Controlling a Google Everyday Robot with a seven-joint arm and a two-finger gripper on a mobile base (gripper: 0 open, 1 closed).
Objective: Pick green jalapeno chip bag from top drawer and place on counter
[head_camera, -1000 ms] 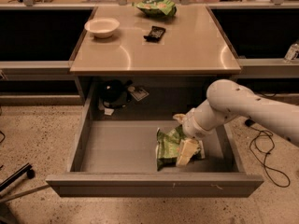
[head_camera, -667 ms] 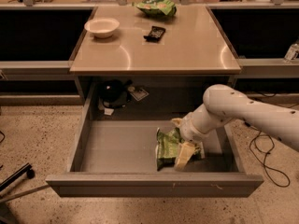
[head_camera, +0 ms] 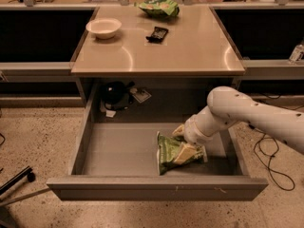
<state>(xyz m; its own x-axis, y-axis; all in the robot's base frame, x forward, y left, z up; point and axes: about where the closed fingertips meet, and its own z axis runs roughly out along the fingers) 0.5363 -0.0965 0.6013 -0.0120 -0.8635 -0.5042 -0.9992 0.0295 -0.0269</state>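
The green jalapeno chip bag (head_camera: 169, 156) lies crumpled on the floor of the open top drawer (head_camera: 121, 146), toward its front right. My gripper (head_camera: 186, 144) is down inside the drawer, right on the bag's right end, at the tip of my white arm (head_camera: 237, 110), which reaches in from the right. My wrist covers part of the bag. The beige counter (head_camera: 180, 56) is above and behind the drawer.
On the counter are a white bowl (head_camera: 103, 27) at the left, a small black packet (head_camera: 157, 33) in the middle and a puffier green bag (head_camera: 159, 7) at the back. A dark object (head_camera: 113, 94) sits behind the drawer under the counter. Cables (head_camera: 266, 158) lie on the floor at right.
My arm has shifted slightly left and lower over the bag. The bag stays in about the same spot in the drawer.
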